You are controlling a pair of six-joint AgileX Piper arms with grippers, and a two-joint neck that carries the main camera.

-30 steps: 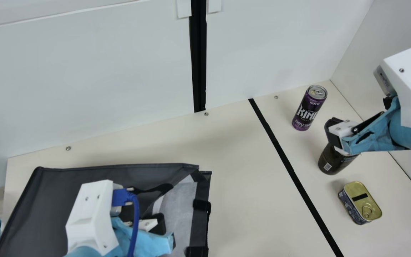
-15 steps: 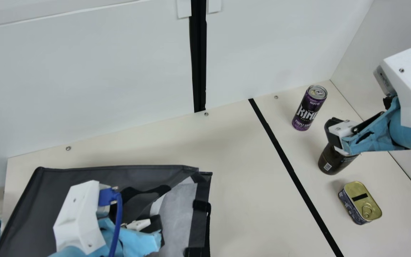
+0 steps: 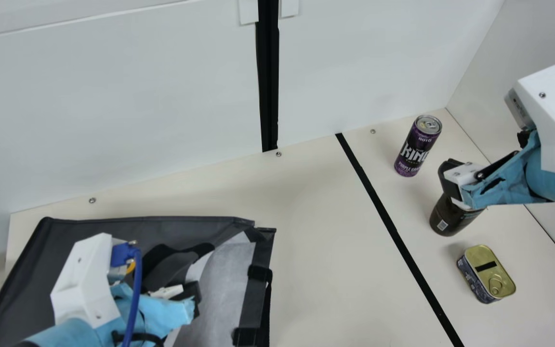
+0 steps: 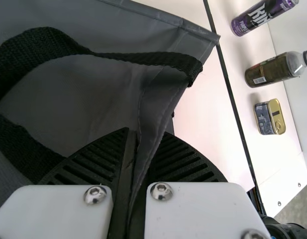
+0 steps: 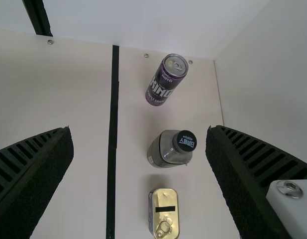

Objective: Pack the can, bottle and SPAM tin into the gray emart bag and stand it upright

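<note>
Tugging the bag it clamps, the left gripper shifts it away from the can, likely readying it for loading; the right gripper hangs spread

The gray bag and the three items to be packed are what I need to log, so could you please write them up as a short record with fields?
Bag: gray, lying down, pale lining showing
Can: purple, upright, outside the bag
Bottle: capped, upright, between can and tin
Tin: gold lid with pull ring facing up
Divider: black strip between the bag and the three items
Left tool: shut on the bag's edge
Right tool: open, over the bottle
Packed: none of the three
</note>
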